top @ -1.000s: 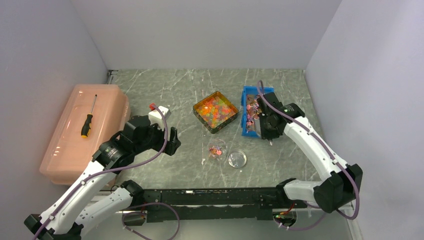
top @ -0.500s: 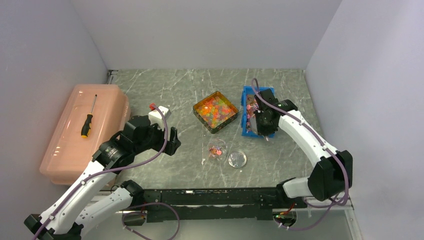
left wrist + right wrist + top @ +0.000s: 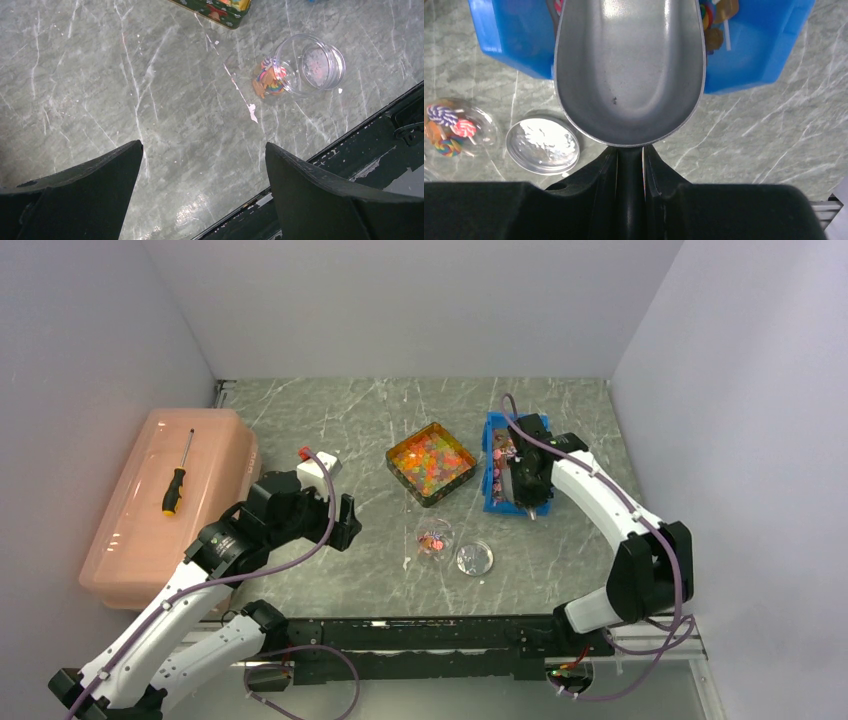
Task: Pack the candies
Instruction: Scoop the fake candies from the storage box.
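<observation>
Soft, even white light falls from above in the overhead view. Shadows beneath the arms are faint and short, and the picture is sharp across the grey worktop [image 3: 340, 415]. In the left wrist view a pale patch of glare lies on the worktop near the lower edge, and the left claw [image 3: 202, 147] is dark and slightly blurred. In the right wrist view the metal scoop [image 3: 629, 75] carries bright streaks near its top, the silver lid [image 3: 543, 145] glares white, and the right claw [image 3: 630, 157] is black, without detail.

One scoop [image 3: 629, 75], jar [image 3: 320, 67], lid [image 3: 543, 145], tin [image 3: 452, 487], bin [image 3: 754, 55]
</observation>
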You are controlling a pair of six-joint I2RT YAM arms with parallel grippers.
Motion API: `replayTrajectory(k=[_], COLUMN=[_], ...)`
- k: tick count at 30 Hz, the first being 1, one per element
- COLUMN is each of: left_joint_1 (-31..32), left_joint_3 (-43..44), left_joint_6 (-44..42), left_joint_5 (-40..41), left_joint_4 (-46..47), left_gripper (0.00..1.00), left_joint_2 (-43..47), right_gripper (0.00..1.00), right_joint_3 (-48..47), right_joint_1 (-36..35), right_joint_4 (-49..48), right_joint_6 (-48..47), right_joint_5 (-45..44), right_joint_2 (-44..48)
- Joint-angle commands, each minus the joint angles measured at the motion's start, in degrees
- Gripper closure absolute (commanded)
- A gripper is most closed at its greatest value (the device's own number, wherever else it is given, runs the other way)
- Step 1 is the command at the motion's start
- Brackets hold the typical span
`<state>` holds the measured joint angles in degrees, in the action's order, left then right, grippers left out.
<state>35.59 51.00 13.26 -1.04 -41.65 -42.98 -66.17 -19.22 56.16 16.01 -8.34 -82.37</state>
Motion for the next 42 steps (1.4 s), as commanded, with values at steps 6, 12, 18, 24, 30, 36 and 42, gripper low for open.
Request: replayTrajectory(k=[6, 12, 18, 24, 30, 36, 42], left_joint_1=[-0.26, -0.26, -0.26, -0.35, -0.44, -0.78, -0.83], left_joint_3=[0.23, 0.17, 0.24, 0.24, 0.15, 0.31, 0.15], left_joint_6=[0.31, 0.33, 0.25, 0.28, 0.34, 0.23, 0.37], left_joint_5=[0.86, 0.86, 0.86, 0.86, 0.86, 0.87, 0.91], left_joint_4=[0.43, 0.50, 0.47, 0.43, 0.49, 0.52, 0.60], left_gripper=[0.01, 0.01, 0.01, 0.01, 0.01, 0.01, 0.01], left_joint_2=[1.23, 1.49, 1.67, 1.54, 1.50, 1.02, 1.01], right_gripper=[1.00, 1.00, 1.00, 1.00, 1.00, 1.00, 1.00], right_joint_3=[-4.25, -2.26, 0.25, 2.18, 5.18, 6.04, 10.47], right_joint_1=[1.26, 1.55, 1.65, 1.71, 1.62, 1.69, 1.66], right_joint_4=[-5.49, -10.36, -15.02, -18.65, -20.70, -22.91, -29.13], right_joint_6=[2.17, 3.43, 4.08, 3.47, 3.05, 2.36, 1.44], right_joint_5=[-2.26, -4.58, -8.30, -10.12, -10.97, -11.52, -12.16], right_joint_2=[-3.31, -5.28, -6.05, -6.36, -2.47, -2.96, -3.32])
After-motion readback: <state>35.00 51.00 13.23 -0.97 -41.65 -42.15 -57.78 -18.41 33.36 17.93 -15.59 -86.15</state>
